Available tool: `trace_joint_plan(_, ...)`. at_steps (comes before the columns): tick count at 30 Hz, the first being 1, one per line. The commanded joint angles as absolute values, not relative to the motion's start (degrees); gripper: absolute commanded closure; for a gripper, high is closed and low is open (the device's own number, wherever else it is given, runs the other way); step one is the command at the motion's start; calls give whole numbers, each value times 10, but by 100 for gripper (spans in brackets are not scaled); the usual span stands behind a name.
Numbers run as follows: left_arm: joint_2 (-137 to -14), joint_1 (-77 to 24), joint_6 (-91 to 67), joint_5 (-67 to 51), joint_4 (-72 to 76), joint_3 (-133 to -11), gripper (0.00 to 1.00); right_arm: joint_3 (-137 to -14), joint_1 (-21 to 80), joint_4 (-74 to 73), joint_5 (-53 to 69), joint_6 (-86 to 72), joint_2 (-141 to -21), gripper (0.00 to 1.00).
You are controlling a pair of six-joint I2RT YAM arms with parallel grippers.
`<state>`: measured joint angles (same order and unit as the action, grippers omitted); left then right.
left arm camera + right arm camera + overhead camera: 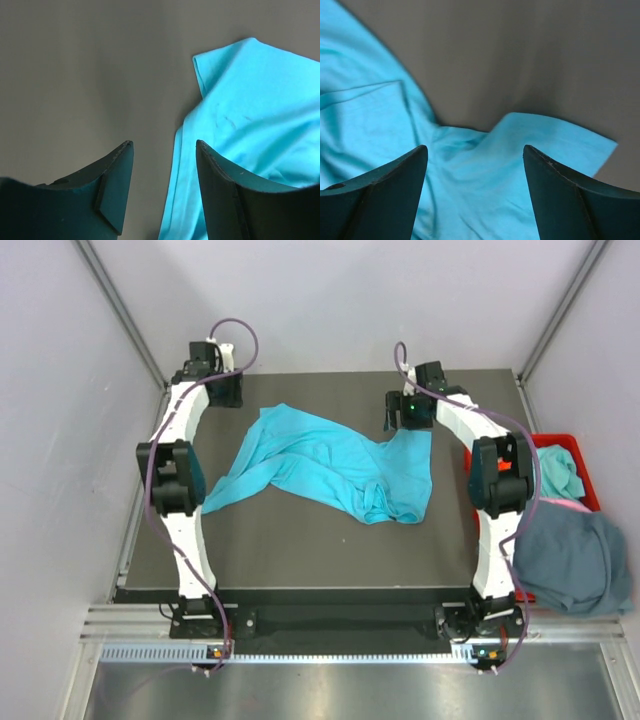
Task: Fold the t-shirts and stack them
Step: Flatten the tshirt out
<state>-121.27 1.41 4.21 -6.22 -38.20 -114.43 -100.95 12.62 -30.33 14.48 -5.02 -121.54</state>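
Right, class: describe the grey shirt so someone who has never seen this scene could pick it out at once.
Find the dark table, then the red bin beside its right edge. The slate blue-grey t-shirt is heaped over the bin's near end. It alone is grey; beside it lie a turquoise cloth and a pink cloth.

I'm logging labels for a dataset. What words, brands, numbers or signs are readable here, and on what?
None can be read.
The turquoise t-shirt shows no print or tag.
The slate-grey t-shirt is plain.
The red bin shows no label.
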Motion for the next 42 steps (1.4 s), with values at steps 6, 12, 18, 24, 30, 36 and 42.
trace_joint_plan(6, -1359, 18, 2, -143, -309, -1313, 42, -1036, 71, -318, 35, -61, -1231, 23)
trace_joint_plan(12, -1413, 18, -40, -158, -255, -1344, 41, -1023, 45, -322, 40, -63, -1246, 23)
trace_joint_plan(18, -1462, 17, -73, -166, -235, -1365, 45, -1021, 44, -324, 49, -61, -1260, 23)
trace_joint_plan(24, -1484, 17, -74, -167, -235, -1365, 50, -1022, 43, -327, 69, -62, -1272, 24)
trace_joint_plan(30, -1499, 16, -77, -168, -233, -1364, 51, -1030, 43, -327, 68, -64, -1286, 24)
trace_joint_plan(36, -1508, 17, -91, -182, -235, -1358, 59, -1039, 43, -330, 67, -64, -1298, 23)
trace_joint_plan(42, -1483, 17, -95, -192, -228, -1311, 61, -1049, 43, -331, 69, -64, -1305, 23)
